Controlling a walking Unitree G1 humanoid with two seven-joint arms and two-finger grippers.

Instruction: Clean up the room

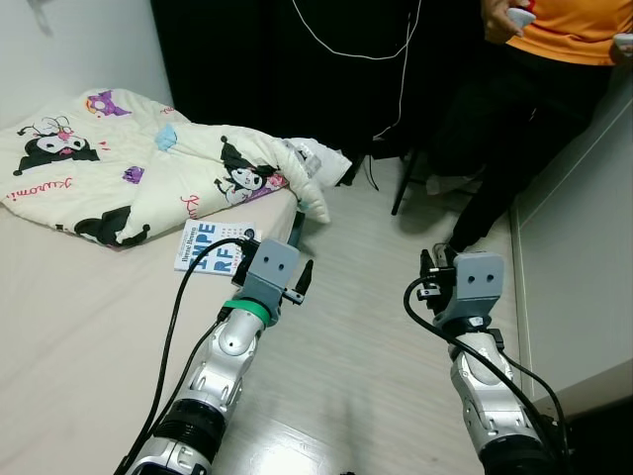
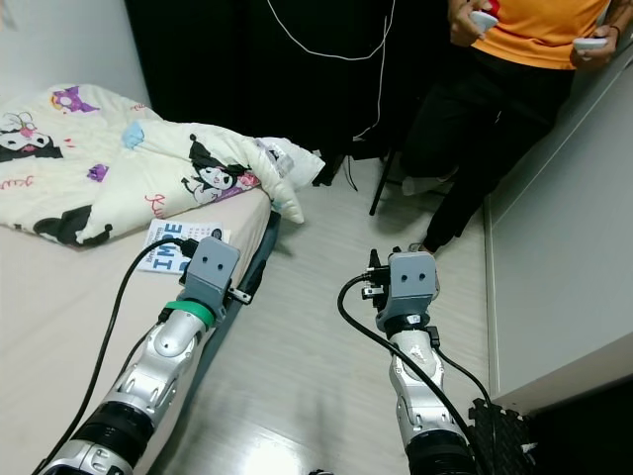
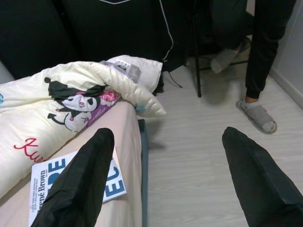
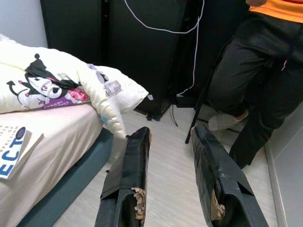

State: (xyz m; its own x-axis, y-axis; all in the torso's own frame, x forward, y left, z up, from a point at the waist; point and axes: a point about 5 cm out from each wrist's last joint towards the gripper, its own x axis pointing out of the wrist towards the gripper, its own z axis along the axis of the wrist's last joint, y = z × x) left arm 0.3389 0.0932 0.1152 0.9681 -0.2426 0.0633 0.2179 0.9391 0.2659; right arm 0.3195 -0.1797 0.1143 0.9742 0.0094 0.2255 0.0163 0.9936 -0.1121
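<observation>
On the beige bed, white-and-blue paperback book lay at 9 o'clock of left hand, fingers spread wide, empty. Right hand hovered over pale wood floor, narrowly parted, empty.

**Even indoor light, sharp frames**

The room is evenly lit from above, with no blur. The pale floor carries a soft sheen and faint shadows under the arms. The black curtain swallows detail. In the left wrist view the near fingers are soft and out of focus.
</observation>
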